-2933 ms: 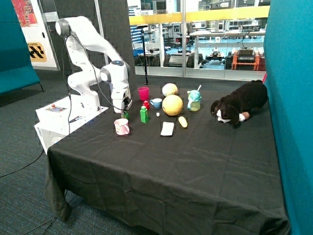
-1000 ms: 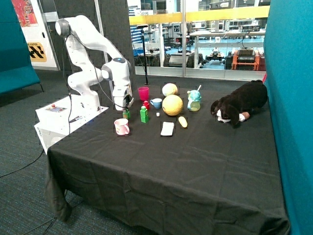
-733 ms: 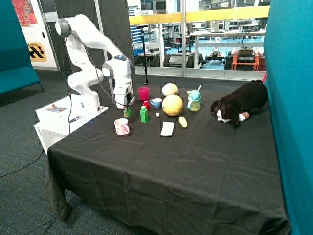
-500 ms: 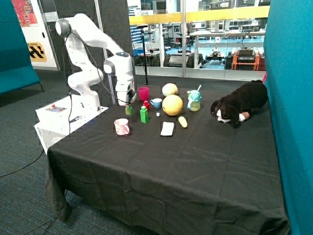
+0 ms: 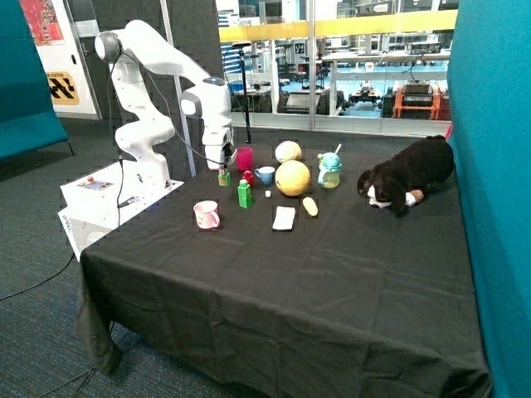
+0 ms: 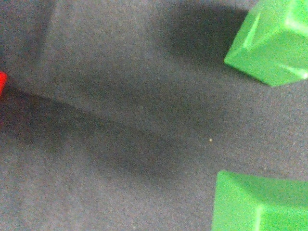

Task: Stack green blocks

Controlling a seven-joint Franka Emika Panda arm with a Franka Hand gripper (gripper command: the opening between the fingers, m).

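Note:
In the outside view my gripper (image 5: 224,171) hangs above the table, between the pink-and-white mug and the magenta cup, shut on one green block (image 5: 224,177) that is lifted off the cloth. A taller green stack of blocks (image 5: 244,194) stands on the black cloth just beside it, towards the yellow ball, with the small red block (image 5: 248,177) behind it. The wrist view shows two green block faces (image 6: 272,38) (image 6: 260,202) over the dark cloth and a sliver of the red block (image 6: 1,84). I cannot tell which of the two is the held one.
A pink-and-white mug (image 5: 206,215) stands towards the table's left side and a magenta cup (image 5: 244,157) behind the gripper. A blue cup (image 5: 265,175), two yellow balls (image 5: 292,177) (image 5: 288,151), a teal sippy cup (image 5: 329,171), a white pad (image 5: 284,217) and a plush dog (image 5: 406,176) spread across the table.
The gripper rose from the cloth beside the mug with a green block in it. It has carried it up and back towards the magenta cup and the green stack.

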